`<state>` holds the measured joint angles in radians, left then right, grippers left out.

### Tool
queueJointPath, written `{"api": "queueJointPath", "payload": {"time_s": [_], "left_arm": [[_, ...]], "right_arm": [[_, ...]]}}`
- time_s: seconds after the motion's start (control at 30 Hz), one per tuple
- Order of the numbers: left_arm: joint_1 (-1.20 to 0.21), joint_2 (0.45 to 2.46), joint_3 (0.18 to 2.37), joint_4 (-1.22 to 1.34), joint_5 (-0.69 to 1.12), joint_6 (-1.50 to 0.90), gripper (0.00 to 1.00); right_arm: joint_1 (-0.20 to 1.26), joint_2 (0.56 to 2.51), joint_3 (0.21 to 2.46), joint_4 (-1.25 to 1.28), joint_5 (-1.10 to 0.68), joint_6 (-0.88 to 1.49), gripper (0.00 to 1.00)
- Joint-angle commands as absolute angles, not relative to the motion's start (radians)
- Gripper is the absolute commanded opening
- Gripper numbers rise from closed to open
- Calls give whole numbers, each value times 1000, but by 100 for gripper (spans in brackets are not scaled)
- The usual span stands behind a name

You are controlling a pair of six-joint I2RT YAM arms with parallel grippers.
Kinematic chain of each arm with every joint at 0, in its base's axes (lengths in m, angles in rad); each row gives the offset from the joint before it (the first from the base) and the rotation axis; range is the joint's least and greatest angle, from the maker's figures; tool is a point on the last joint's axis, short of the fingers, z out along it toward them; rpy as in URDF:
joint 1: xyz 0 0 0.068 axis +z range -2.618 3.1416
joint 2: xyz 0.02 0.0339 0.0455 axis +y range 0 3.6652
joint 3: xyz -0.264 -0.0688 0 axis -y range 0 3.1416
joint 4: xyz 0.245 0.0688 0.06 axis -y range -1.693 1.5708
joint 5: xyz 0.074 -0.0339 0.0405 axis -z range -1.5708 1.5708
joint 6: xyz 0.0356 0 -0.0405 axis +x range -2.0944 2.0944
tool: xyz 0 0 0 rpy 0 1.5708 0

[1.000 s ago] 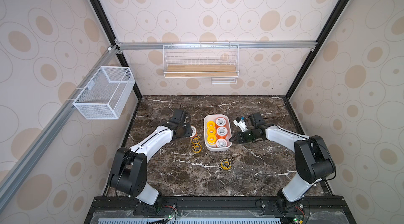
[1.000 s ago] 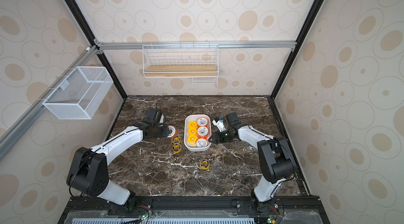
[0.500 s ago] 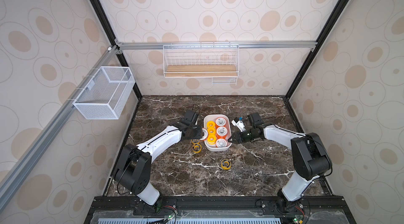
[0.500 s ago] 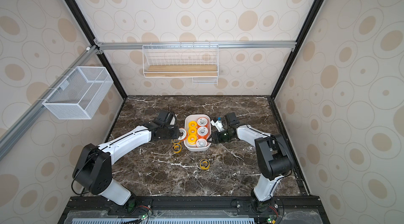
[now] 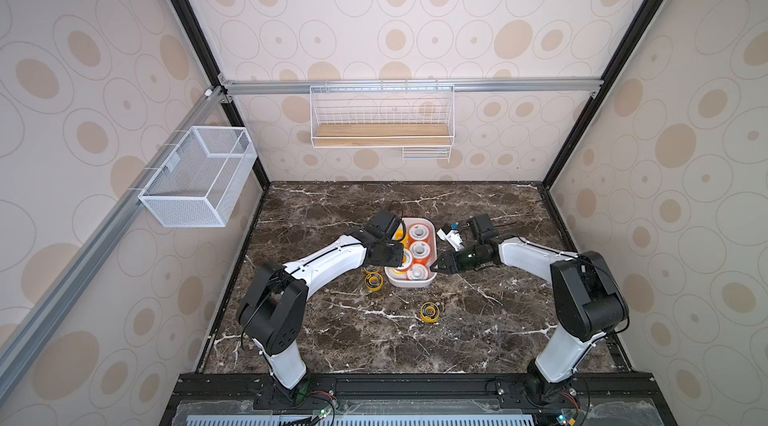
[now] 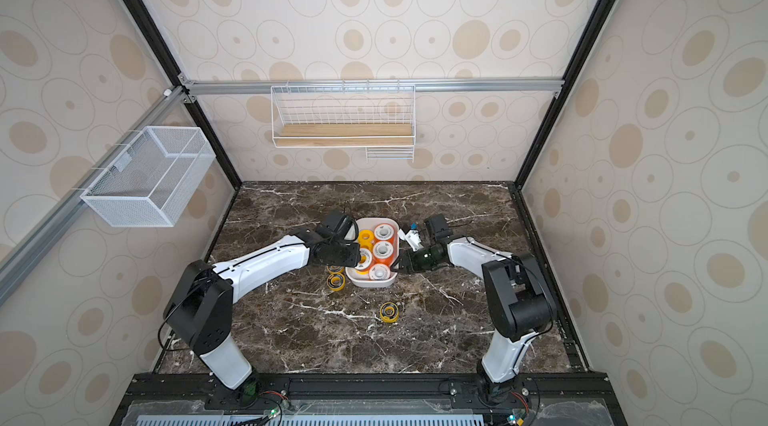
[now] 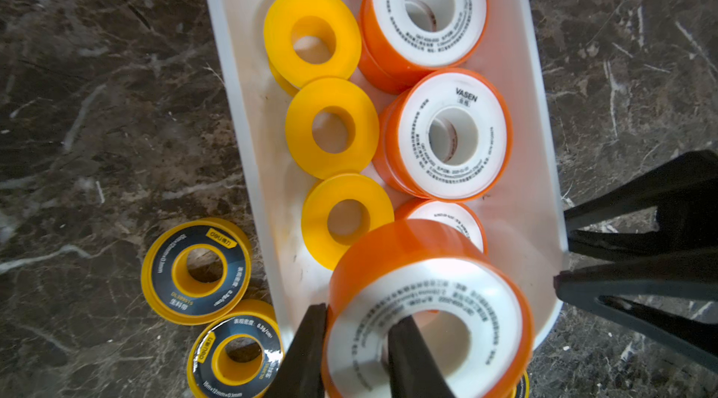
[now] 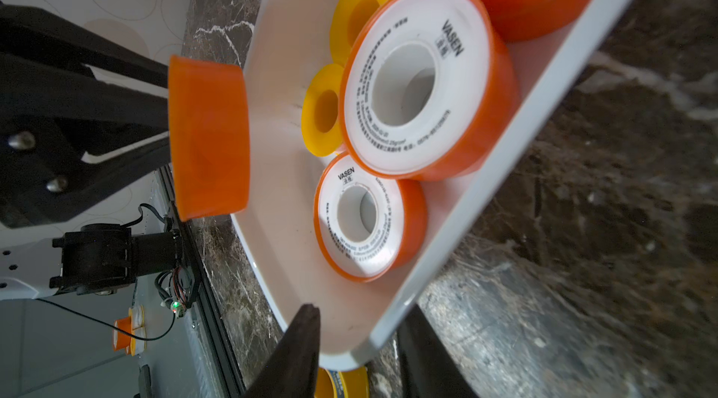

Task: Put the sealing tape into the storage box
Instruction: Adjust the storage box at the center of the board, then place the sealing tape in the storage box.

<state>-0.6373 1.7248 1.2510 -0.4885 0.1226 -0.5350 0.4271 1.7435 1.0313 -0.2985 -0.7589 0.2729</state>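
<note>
The left end effector [image 7: 357,324] pinches an orange tape spool [image 7: 427,287], one finger through its core, and hangs it over the white box [image 7: 237,105], probably to drop it among the spools inside. The right end effector [image 8: 363,318] straddles the box's corner rim, likely to steady it, though a firm clamp cannot be told. Only the top views fully show the lone yellow spool [image 5: 429,312] out on the worktop [image 5: 478,341]. The left wrist view shows two more yellow spools [image 7: 196,270] just beside the box.
</note>
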Motion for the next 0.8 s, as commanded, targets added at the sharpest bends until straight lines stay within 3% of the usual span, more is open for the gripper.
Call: {"api": "queueJointPath", "payload": {"time_s": [0.0, 0.77], "left_arm": [[-665, 1745, 1306, -506, 98, -543, 28], [-725, 1864, 1354, -485, 117, -538, 28]], "right_arm": [[433, 1753, 1050, -287, -785, 270, 38], [434, 1741, 1039, -286, -775, 272, 38]]}}
